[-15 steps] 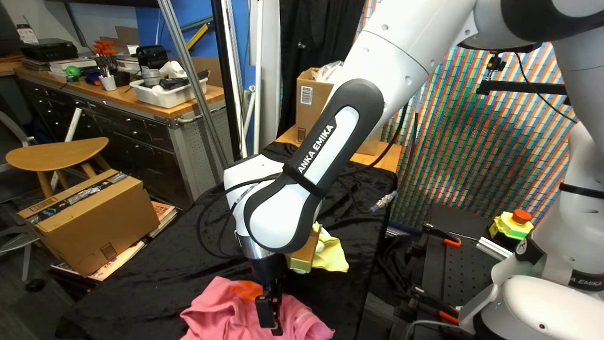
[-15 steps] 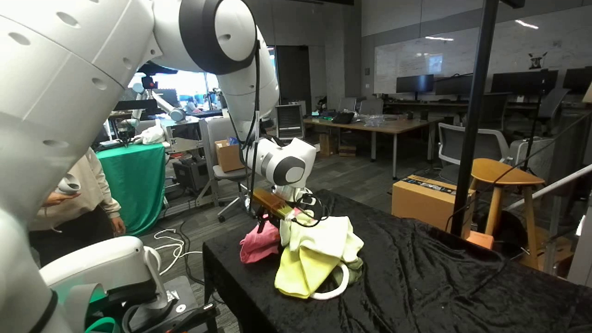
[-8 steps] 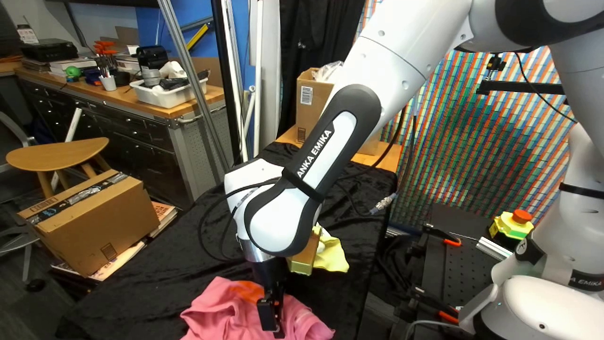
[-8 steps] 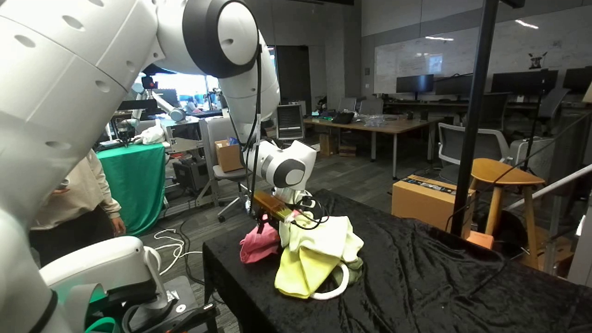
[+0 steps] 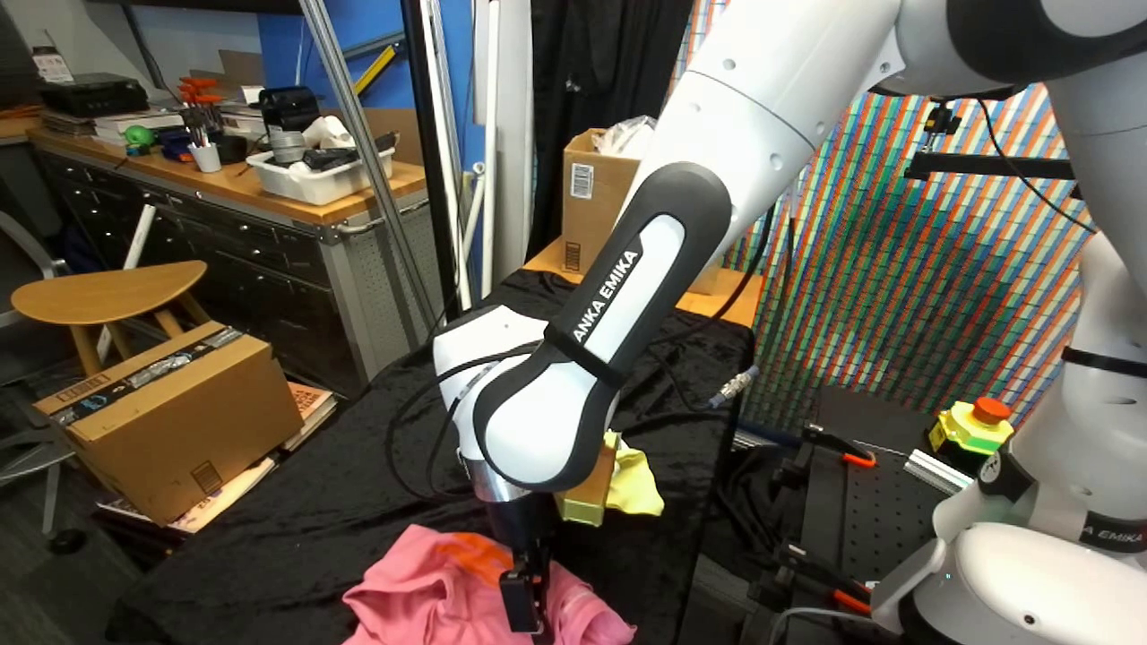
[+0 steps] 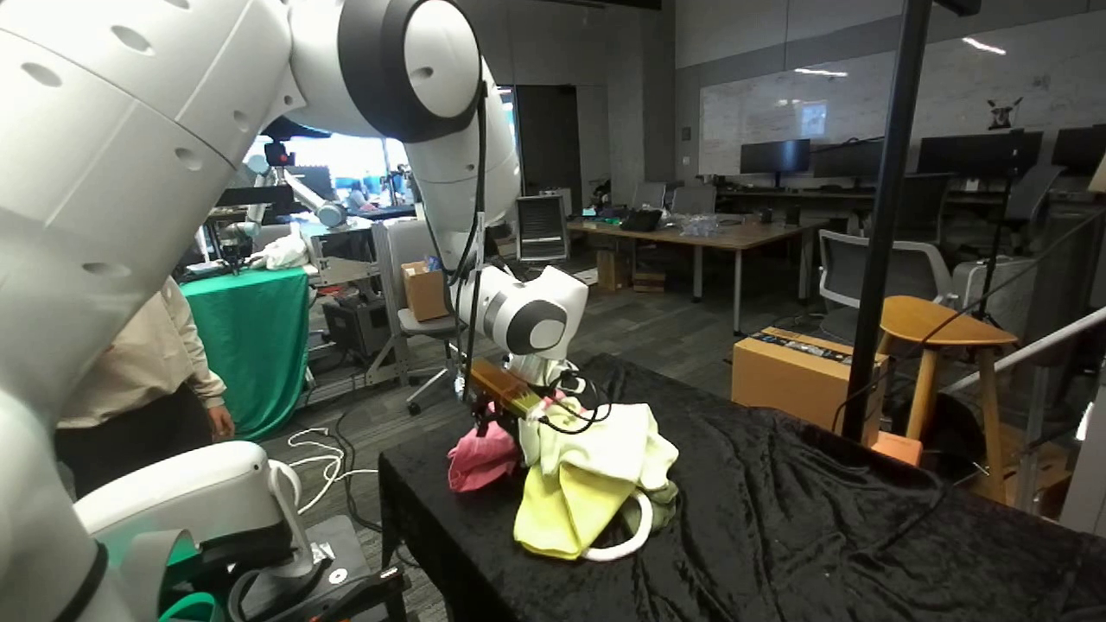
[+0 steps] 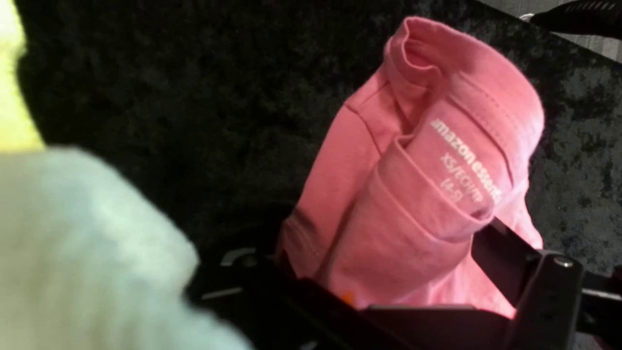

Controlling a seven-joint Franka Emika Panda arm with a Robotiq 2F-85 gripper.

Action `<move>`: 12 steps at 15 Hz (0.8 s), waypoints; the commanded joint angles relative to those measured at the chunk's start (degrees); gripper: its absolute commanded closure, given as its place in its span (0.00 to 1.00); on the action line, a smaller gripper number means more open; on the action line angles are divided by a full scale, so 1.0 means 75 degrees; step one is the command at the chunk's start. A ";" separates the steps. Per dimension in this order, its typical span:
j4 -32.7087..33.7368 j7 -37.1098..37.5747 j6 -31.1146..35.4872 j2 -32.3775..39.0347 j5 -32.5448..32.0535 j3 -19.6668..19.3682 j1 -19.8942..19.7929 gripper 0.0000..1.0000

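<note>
Standing apart, the jaws straddle folds of the pink garment [image 7: 408, 209].

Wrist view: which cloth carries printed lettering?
The pink shirt, marked by its white print; the yellow cloth and the pale cloth, both at left, show none.

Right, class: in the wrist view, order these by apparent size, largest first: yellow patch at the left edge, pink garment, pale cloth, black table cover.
1. Black table cover
2. Pink garment and pale cloth, unranked: the latter is blurred, seemingly nearer the camera
3. Yellow patch
</note>
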 commanded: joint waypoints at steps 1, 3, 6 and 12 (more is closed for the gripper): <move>-0.0390 0.0145 0.0028 -0.0387 -0.0009 -0.0040 0.0027 0.00; -0.0497 0.0187 0.0059 -0.0467 -0.0023 -0.0056 0.0043 0.00; -0.0676 0.0257 0.0087 -0.0627 -0.0051 -0.0081 0.0074 0.22; -0.0834 0.0255 -0.0060 -0.0841 0.0004 -0.0033 0.0031 0.70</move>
